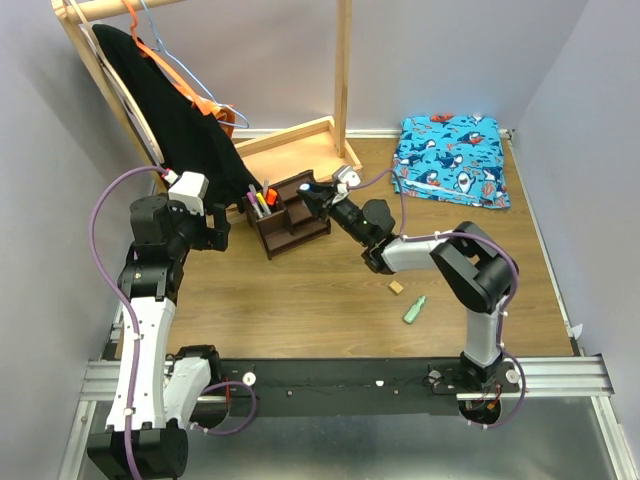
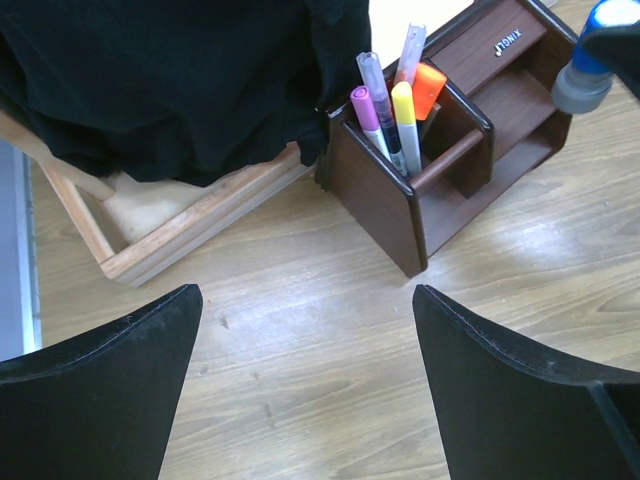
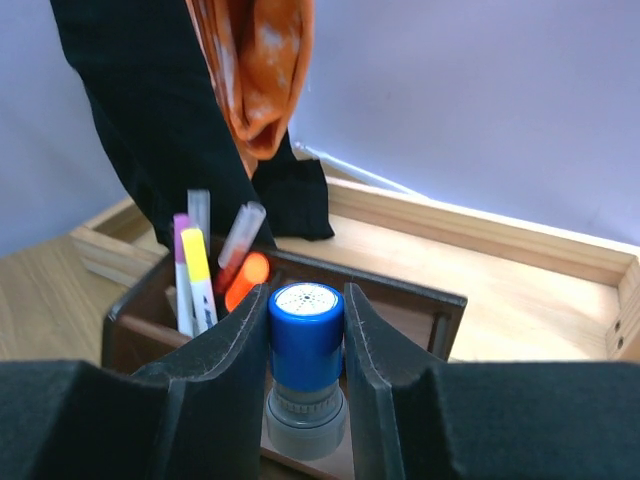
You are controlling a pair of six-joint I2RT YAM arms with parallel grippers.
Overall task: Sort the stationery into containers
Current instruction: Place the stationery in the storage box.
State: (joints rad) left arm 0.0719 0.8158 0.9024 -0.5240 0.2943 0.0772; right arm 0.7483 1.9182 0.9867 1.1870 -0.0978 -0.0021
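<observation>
**A:** Blue cap first: where does the small tube [image 3: 306,370] sit relative to your right end effector [image 3: 305,305]?

**B:** It's clamped between the two fingers, which press on its sides. Its long axis runs across them, with the cap toward the wrist camera and the grey end pointing down at the dark wooden organiser [image 3: 400,283].

**A:** So which way is your drop?

**B:** Straight down, by my reading. In the right wrist view the tube hangs over the open compartment at lower centre. The pens [image 3: 198,280] stand in the taller cell at the left of that frame, close beside it, so keep off them.

**A:** And your left end effector [image 2: 305,330]?

**B:** Its fingers are wide apart and hold nothing. It hovers over bare tabletop [image 2: 300,400] just in front of the organiser's corner. Your right arm is the one in place.

**A:** Room?

**B:** Tight. Black cloth [image 1: 180,110] and the pale frame [image 1: 300,140] crowd the upper left of the overhead view. The mint-green highlighter [image 1: 414,310] and tan eraser [image 1: 397,287] lie on the tabletop at lower centre-right, well apart from the organiser and nearer your right arm.
</observation>
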